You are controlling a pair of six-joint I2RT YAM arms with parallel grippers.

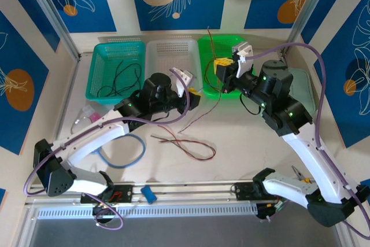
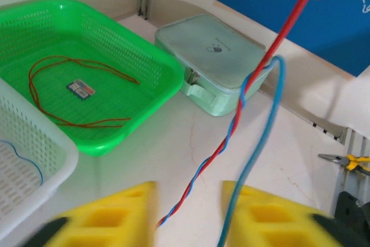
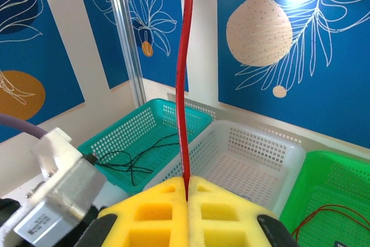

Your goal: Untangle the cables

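Observation:
My right gripper [image 3: 187, 186] is shut on a red cable [image 3: 184, 85] that rises straight up from its yellow pads; from above this gripper [image 1: 222, 66] hangs over the green basket [image 1: 208, 88]. My left gripper [image 2: 189, 192] is open, its yellow fingers [image 2: 115, 215] blurred. A red and blue twisted cable [image 2: 231, 137] and a loose blue cable [image 2: 263, 137] run through the gap, the blue one along the right finger's inner edge. From above the left gripper [image 1: 193, 92] sits at the white basket's front right corner. Red and brown cables [image 1: 185, 143] lie on the table.
A teal basket [image 1: 98, 67] holds black cables [image 1: 118, 79], beside a white basket [image 1: 173, 47]. An orange-red wire [image 2: 69, 61] lies in the green basket [image 2: 173, 79]. A pale green box [image 2: 214, 50] stands right of it. A light-blue hose loop [image 1: 124, 151] and pliers [image 2: 347, 160] lie nearby.

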